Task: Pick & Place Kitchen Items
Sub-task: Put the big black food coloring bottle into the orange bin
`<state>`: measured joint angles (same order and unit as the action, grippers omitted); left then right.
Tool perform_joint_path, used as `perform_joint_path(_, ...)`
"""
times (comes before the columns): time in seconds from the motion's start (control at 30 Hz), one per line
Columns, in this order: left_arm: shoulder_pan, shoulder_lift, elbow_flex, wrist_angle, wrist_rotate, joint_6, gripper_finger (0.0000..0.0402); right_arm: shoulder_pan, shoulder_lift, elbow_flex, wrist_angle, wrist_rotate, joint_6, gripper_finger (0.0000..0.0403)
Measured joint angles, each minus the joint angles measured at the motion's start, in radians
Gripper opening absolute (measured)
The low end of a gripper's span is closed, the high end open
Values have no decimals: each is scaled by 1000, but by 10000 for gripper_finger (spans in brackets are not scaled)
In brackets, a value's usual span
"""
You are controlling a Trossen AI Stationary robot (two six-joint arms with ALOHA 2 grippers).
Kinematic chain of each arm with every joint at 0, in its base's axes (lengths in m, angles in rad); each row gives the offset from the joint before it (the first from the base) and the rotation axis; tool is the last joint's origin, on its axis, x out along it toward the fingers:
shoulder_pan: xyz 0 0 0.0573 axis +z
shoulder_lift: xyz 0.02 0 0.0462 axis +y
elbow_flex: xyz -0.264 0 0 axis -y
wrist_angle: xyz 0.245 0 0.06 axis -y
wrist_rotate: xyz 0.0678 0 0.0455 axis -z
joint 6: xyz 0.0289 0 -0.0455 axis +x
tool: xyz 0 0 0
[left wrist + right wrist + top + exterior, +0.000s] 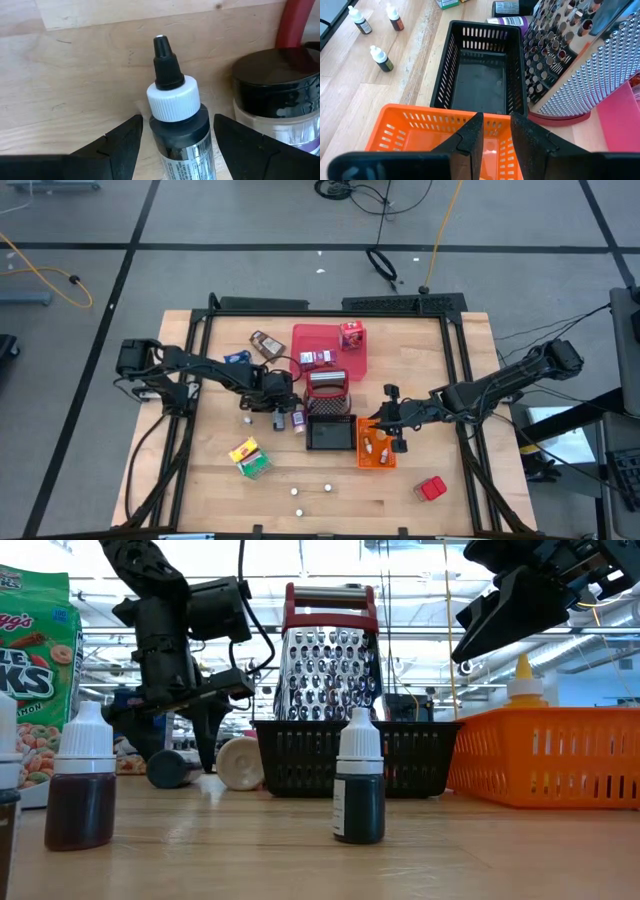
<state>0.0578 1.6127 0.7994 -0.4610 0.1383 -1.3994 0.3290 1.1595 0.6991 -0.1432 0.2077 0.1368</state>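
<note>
Left gripper (175,145) spread, one dark dropper bottle (177,122) lying between its fingers, one black-lidded jar (277,105) just beside. Right gripper (495,135) nearly pressed together, holding nothing, above one orange bin (415,132); one black basket (482,75) just beyond, three small bottles (382,57) farther off.

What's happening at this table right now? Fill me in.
The left gripper sits low on the table with its open fingers on either side of a small dark dropper bottle lying beside a black-lidded jar; it has not closed. The right gripper hovers over the orange bin, fingers nearly together and holding nothing visible. The black basket is empty.
</note>
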Motion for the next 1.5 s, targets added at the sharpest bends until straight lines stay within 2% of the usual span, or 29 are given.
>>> perform_joint_path(0.17,0,1,-1,-2,0,1,236,0,0,0,0,0,0,89)
perform_joint_path(0.47,0,2,-3,-11,-6,10,124,0,0,0,0,0,0,89)
perform_joint_path(0.7,0,0,-3,-10,-4,23,121,0,0,0,0,0,0,89)
perform_joint_path(0.87,0,-45,-9,-6,-7,56,126,0,0,0,0,0,0,89)
perform_joint_path(1.3,0,-324,-6,1,-77,171,122,0,0,0,0,1,0,89)
perform_joint_path(1.5,0,-475,-5,45,-141,317,123,0,0,0,1,5,0,89)
